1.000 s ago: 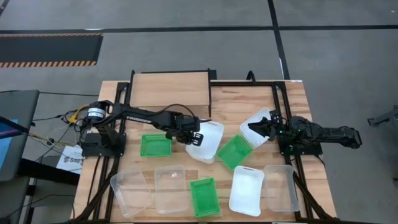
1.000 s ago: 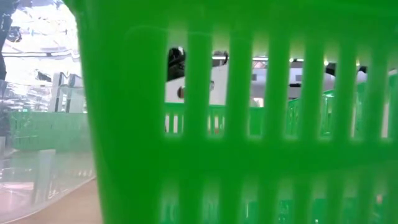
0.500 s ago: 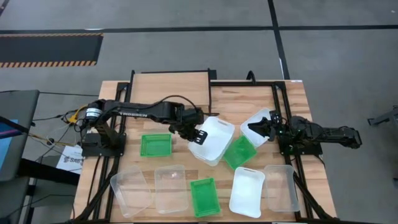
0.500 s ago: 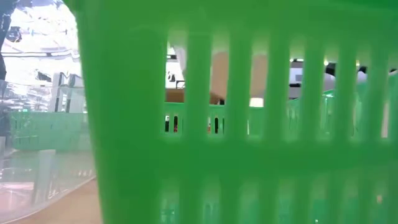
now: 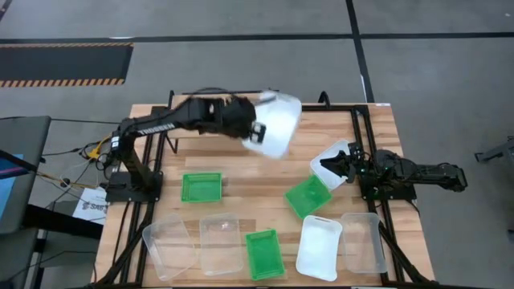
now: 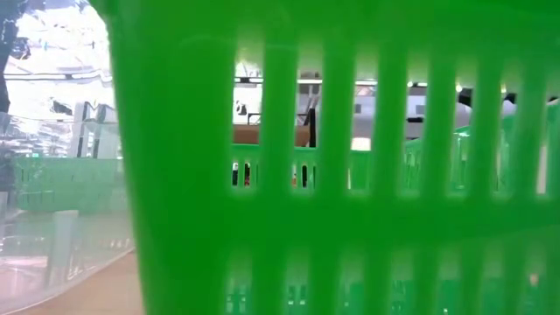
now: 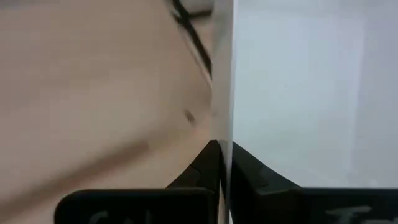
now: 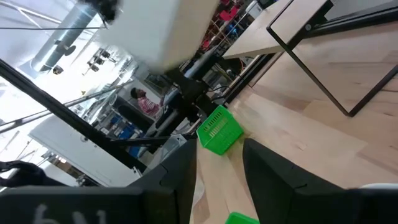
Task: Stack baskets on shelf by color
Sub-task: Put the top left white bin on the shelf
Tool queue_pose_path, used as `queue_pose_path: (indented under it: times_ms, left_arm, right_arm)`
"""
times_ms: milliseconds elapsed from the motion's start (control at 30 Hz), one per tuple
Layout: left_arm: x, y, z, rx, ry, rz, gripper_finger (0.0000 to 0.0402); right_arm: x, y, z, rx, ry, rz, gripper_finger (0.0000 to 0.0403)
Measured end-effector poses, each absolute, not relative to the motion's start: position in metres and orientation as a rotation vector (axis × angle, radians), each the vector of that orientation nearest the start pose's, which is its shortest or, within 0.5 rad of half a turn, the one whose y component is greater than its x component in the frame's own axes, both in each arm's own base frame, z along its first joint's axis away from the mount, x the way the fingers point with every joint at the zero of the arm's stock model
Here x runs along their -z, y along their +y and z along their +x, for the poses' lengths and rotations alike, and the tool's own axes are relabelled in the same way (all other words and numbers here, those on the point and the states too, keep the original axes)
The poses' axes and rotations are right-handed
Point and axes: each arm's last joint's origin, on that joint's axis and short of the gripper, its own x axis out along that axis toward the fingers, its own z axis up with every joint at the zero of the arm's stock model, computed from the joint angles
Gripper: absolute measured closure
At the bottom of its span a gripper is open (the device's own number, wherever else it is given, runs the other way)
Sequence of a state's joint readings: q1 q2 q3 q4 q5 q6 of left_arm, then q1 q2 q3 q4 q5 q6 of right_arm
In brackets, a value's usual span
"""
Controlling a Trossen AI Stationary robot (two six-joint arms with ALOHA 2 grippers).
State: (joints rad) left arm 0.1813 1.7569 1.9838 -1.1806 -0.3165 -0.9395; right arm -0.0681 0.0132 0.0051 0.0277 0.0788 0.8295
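- One white basket (image 5: 275,124) is hanging in the air near the far edge of the table (image 5: 377,128), beside the shelf (image 5: 218,115), and the left gripper (image 5: 255,132) is pinching only its thin wall, with both fingers (image 7: 205,171) closed flat on the plastic.
- Such a narrow grip on one wall is letting the basket tilt; I think it could swing or slip out while it is going down to the shelf.
- Nothing is standing on the shelf board as far as I can see, so a tilted basket could catch the board's edge and fall behind the table.
- At the right edge of the table the right gripper (image 5: 330,167) is waiting with fingers partly open, holding nothing, just beside a second white basket (image 5: 335,159); a careless move there could push it.
- Seven other baskets are lying toward the near edge, so the task is only starting.
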Motion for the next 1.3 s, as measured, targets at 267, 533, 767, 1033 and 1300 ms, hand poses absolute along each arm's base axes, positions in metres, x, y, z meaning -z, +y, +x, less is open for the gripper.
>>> queue_pose_path:
  times_ms: [267,533,767,1033,1300]
  left_arm:
    - [-0.391,0.139,0.321,-1.088,0.662,-0.801,0.0401]
    - [-0.380,0.161,0.308,-1.172,0.732,-0.847,0.0401]
    - [-0.358,0.166,0.323,-1.165,0.812,-0.866,0.0401]
    - [-0.337,0.166,0.338,-1.168,0.899,-0.846,0.0402]
    - [-0.351,0.166,0.327,-1.195,0.840,-0.861,0.0401]
  right_arm:
    - [-0.167,-0.009,0.098,0.130,-0.080,0.828,0.0248]
    - [-0.167,-0.009,0.098,0.130,-0.080,0.828,0.0254]
    - [-0.167,-0.009,0.098,0.130,-0.081,0.828,0.0253]
    - [-0.167,-0.009,0.098,0.130,-0.081,0.828,0.0259]
    - [-0.167,-0.009,0.098,0.130,-0.082,0.828,0.0260]
